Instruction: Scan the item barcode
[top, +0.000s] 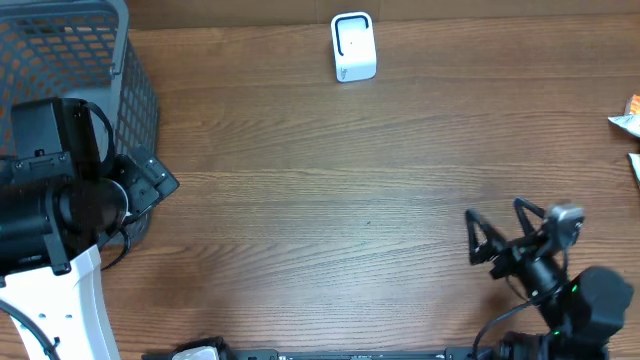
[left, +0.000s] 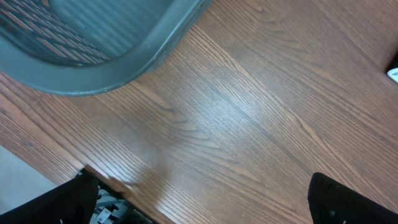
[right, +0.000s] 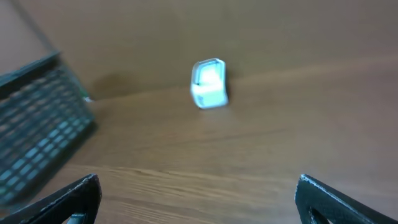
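Well right of the white box-shaped scanner (top: 353, 46), the barely visible orange-white packet (top: 626, 118) may be fumbled; left pincer (left: 205, 202) and right pincer (right: 199, 199) gape empty.

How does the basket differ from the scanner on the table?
The grey mesh basket is far bigger than the white scanner. The basket is openwork and dark; the scanner is solid and pale. Basket sits far left, scanner at back centre. Both rest on the table.
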